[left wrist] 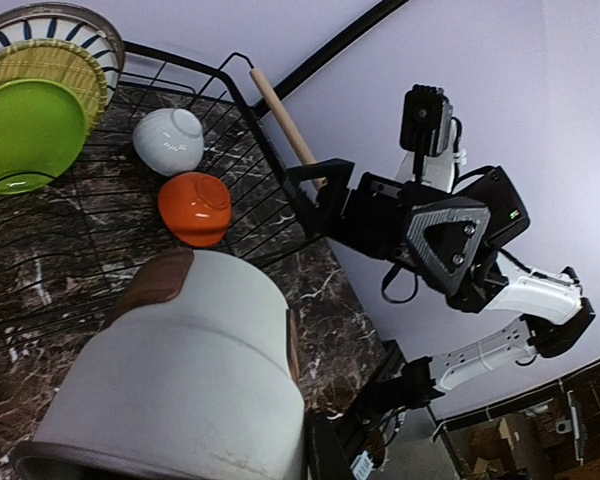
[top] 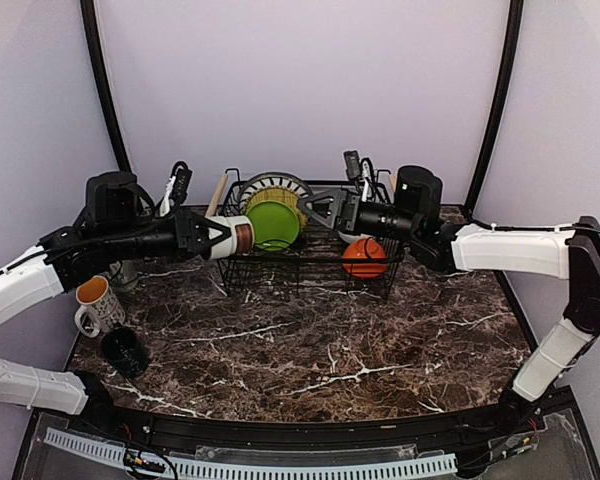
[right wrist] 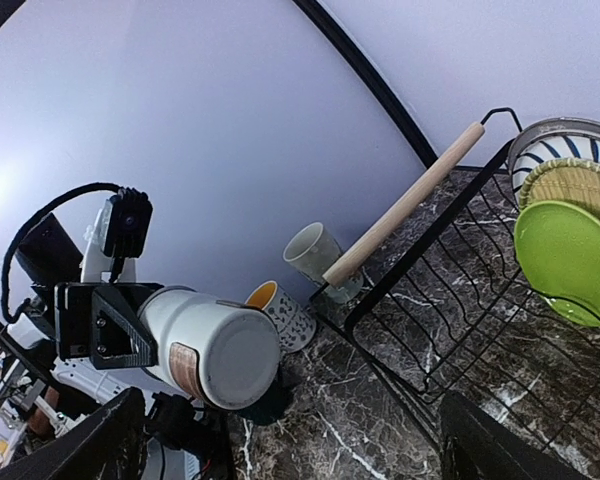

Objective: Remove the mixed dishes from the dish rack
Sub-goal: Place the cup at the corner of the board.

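My left gripper (top: 216,238) is shut on a pale mug (top: 237,238) with a brown patch, held on its side in the air just left of the dish rack (top: 242,272); the mug (left wrist: 180,370) fills the lower left of the left wrist view. Standing in the rack are a lime-green plate (top: 273,225), a yellow plate (top: 270,196) and a grey patterned plate (top: 276,180). An orange bowl (top: 365,258) and a white bowl (left wrist: 170,140) lie on the rack floor. My right gripper (top: 315,207) hovers open above the rack's middle, holding nothing.
On the table at the left stand a patterned mug with an orange inside (top: 95,305), a dark green mug (top: 125,352) and a pale cup (right wrist: 320,258) by the rack's wooden handle (right wrist: 405,205). Walls close in the back and sides.
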Robot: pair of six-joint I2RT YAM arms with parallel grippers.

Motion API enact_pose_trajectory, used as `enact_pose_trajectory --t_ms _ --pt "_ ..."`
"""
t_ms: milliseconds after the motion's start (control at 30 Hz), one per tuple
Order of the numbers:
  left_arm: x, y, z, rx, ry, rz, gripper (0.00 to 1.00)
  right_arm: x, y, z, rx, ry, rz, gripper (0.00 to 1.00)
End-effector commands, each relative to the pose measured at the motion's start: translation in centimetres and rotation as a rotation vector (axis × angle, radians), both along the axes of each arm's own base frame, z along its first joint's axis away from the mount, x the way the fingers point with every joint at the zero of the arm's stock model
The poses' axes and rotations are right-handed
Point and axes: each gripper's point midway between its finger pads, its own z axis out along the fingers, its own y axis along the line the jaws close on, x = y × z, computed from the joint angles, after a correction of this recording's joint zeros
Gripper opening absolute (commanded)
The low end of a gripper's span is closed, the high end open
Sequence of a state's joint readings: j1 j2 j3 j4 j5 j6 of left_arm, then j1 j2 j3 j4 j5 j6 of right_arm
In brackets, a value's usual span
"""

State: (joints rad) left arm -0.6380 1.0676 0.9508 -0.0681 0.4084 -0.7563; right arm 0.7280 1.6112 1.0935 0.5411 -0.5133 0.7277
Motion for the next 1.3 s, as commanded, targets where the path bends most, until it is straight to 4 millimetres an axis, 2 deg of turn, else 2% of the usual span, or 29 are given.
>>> enact_pose_trajectory --t_ms 0,33,67,167,267,367,567,733,900,1067,1267 --pt "-2.5 6.2 -5.3 0.376 0.083 0.113 0.01 1.2 -1.2 -0.3 -0.106 -0.065 -0.081 0.99" --pt "-2.6 7.2 -5.4 0.412 0.077 0.147 0.01 1.5 -1.4 -0.4 -0.130 -0.075 -0.097 0.99" --pt "-3.5 8.3 -6.7 0.471 0.124 0.153 0.01 1.9 -1.6 -0.5 -0.156 -0.081 -0.116 0.99" --pt "-4.7 10.4 -8.7 0.568 0.190 0.183 0.01 2.8 -2.1 -0.8 -0.226 -0.106 -0.162 0.99" --pt "-6.1 10.6 -11.4 0.605 0.293 0.151 0.01 3.7 -2.7 -1.3 -0.283 -0.118 -0.210 0.99" --pt "-6.6 10.6 -13.6 0.633 0.373 0.142 0.01 4.0 -3.0 -1.6 -0.316 -0.122 -0.231 0.99" --pt "-7.7 13.2 -17.6 0.810 0.480 0.196 0.01 4.3 -3.6 -2.4 -0.374 -0.116 -0.252 0.99" --pt "-9.0 13.5 -21.0 0.909 0.569 0.170 0.01 4.8 -3.7 -2.8 -0.408 -0.108 -0.269 0.99" --pt "-9.9 13.6 -22.9 0.954 0.614 0.155 0.01 5.1 -3.5 -3.0 -0.423 -0.107 -0.269 0.99" --pt "-10.7 14.1 -24.1 0.967 0.654 0.166 0.01 5.9 -4.1 -4.3 -0.508 -0.092 -0.312 0.99" --pt "-10.8 14.3 -24.5 0.973 0.658 0.167 0.14 7.4 -4.9 -6.1 -0.650 -0.077 -0.359 0.99"
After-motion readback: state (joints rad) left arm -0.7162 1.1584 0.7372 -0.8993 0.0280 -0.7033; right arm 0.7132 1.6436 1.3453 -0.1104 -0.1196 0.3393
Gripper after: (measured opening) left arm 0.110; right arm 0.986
